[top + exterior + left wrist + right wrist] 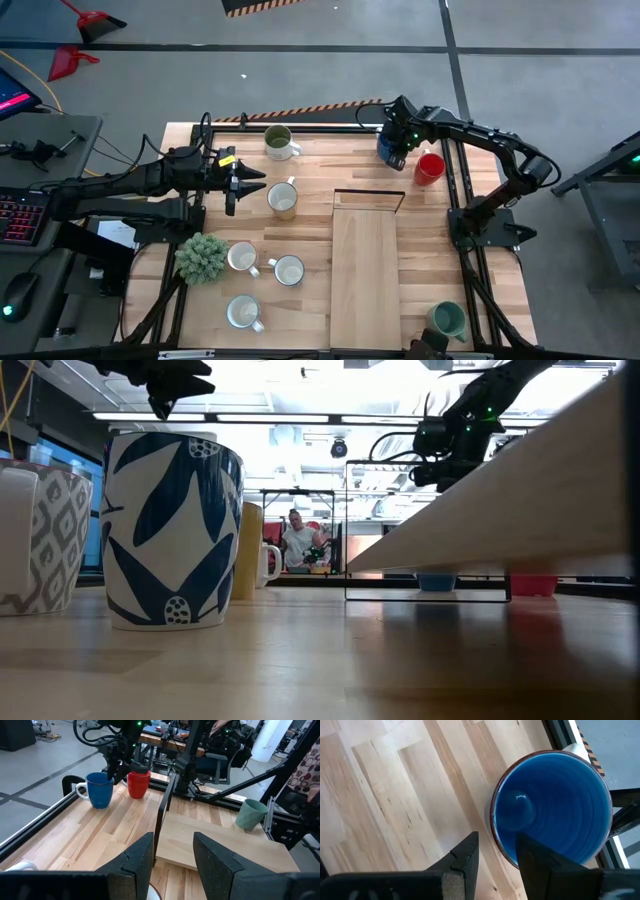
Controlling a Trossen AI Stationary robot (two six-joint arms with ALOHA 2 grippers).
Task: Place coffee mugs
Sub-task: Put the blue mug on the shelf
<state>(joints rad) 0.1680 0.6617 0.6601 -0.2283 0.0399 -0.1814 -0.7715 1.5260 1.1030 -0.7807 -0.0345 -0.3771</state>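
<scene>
Table [300, 200]: pale wood, with a raised wooden board [364, 262] right of centre in the overhead picture.

Mugs, overhead picture:
- Olive green mug [278, 142], upper centre-left.
- Cream mug [283, 198], centre-left, just right of the left claw.
- Three white mugs, lower left: [242, 257], [288, 270], [243, 312].
- Blue mug [392, 147], upper right, with a red mug [429, 168] just beside it.
- Teal mug [447, 320], lower right corner.
- A blue-and-white patterned mug [172, 528] fills the left of the table-level picture.

Plant [201, 257]: bushy green, lower left, beside the white mugs.

Left claw [236, 183]: centre-left, just left of the cream mug, fingers parted and grasping nothing.

Right claw [495, 851]: upper right overhead, directly over the blue mug. One finger [466, 855] is outside the rim, the other above the inside; released, not clenched on the wall.

Person [298, 542]: seated, far background of the table-level picture.
</scene>
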